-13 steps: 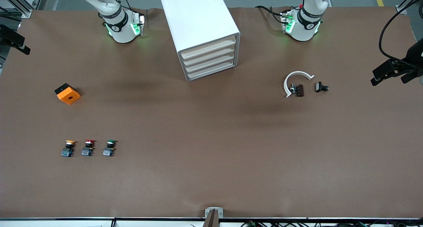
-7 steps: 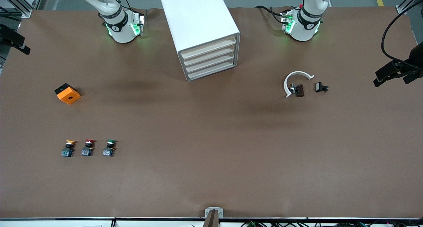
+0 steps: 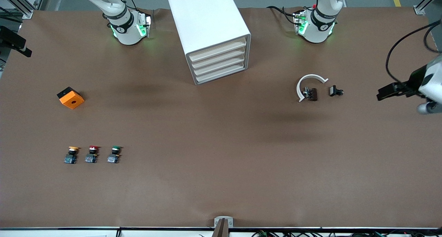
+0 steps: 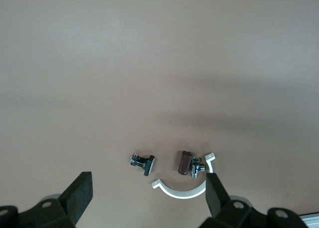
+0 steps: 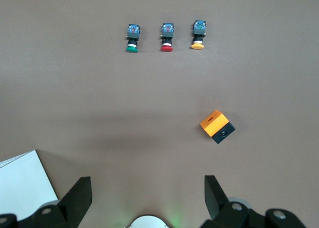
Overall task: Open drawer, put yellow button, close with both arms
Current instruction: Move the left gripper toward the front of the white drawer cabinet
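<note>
The left gripper (image 4: 144,200) hangs in the air with its fingers spread wide and empty, over the left arm's end of the table (image 3: 221,133), near a white curved clip (image 3: 308,83), a small brown part (image 3: 312,94) and a small black part (image 3: 335,91). The right gripper (image 5: 144,200) is also wide apart and empty, held high over the right arm's end, looking down on an orange block (image 3: 70,97). The yellow button (image 3: 71,154) stands nearer the front camera than that block, beside the red button (image 3: 92,154) and green button (image 3: 114,154). The drawer (image 3: 218,51), topmost in the white cabinet (image 3: 207,26), sits closed between the bases.
</note>
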You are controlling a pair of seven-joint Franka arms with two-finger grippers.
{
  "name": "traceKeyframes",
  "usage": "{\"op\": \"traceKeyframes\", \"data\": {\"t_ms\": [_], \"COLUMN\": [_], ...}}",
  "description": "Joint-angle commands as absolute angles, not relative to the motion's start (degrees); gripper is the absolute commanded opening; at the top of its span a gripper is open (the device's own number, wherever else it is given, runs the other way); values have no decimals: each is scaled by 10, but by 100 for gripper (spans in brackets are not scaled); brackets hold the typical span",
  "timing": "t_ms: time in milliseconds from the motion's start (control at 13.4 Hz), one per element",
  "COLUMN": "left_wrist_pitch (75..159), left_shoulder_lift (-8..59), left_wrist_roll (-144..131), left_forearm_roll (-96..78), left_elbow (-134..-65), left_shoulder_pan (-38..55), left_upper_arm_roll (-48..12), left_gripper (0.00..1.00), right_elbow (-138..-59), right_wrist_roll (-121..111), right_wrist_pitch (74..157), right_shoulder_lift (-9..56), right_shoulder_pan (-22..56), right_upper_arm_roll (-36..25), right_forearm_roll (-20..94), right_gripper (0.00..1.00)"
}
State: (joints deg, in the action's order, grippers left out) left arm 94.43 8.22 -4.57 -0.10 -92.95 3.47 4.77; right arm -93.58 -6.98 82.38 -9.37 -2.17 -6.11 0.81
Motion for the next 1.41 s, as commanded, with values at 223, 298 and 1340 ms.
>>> {"op": "traceKeyframes", "data": {"t_ms": [223, 298, 1340], "left_wrist_pitch": [997, 1007, 877], "left_shoulder_lift": [161, 172, 254], "left_wrist_roll": [-61, -89, -599], "left_forearm_roll": [-58, -61, -201], "left_elbow": [-918, -917, -860], "left_shoulder_pan": [39, 48, 223], "left_upper_arm_roll": [47, 46, 45], "left_gripper": [100, 100, 100], "right_elbow": [-948, -949, -943], "right_wrist_roll": [-59, -59, -60], "right_wrist_pitch": [824, 824, 824], "right_shoulder_lift": [-110, -110, -107], "right_shoulder_pan": [-20, -20, -20], "right_upper_arm_roll": [-62, -62, -62], "right_forearm_roll": [11, 11, 11], "right_gripper": [100, 100, 100]}}
